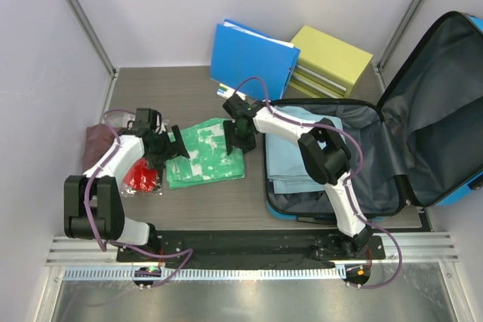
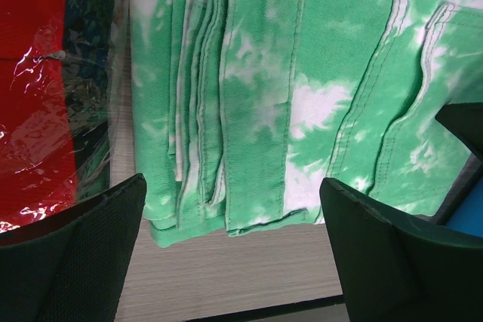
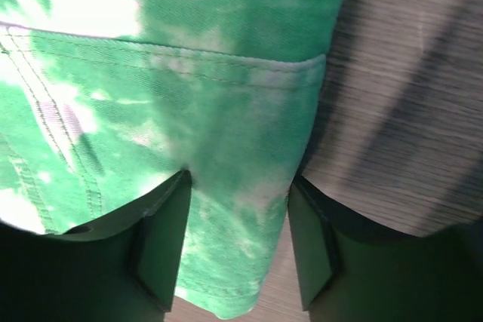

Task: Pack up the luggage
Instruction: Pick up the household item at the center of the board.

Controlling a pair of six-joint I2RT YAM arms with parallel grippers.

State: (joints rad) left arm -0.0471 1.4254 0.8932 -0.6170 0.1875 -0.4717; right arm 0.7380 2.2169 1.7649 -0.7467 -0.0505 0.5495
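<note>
On the wood-grain worktop (image 1: 196, 201), near left, the left gripper (image 2: 230, 201) held its jaws spread over a folded green-and-white tie-dyed garment (image 2: 302, 73). The right gripper (image 3: 238, 209) straddled the garment's right edge, pinch not determinable. Rightward, the bright-blue hard-shell luggage (image 1: 430, 111) lay open. A one-layer grip might unfold the garment.

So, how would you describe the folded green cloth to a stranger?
Find the open blue suitcase on the right of the table; the cloth lies on the wood just left of it. It alone is green with white blotches, unlike the pale blue clothes in the suitcase and the red packet.
</note>
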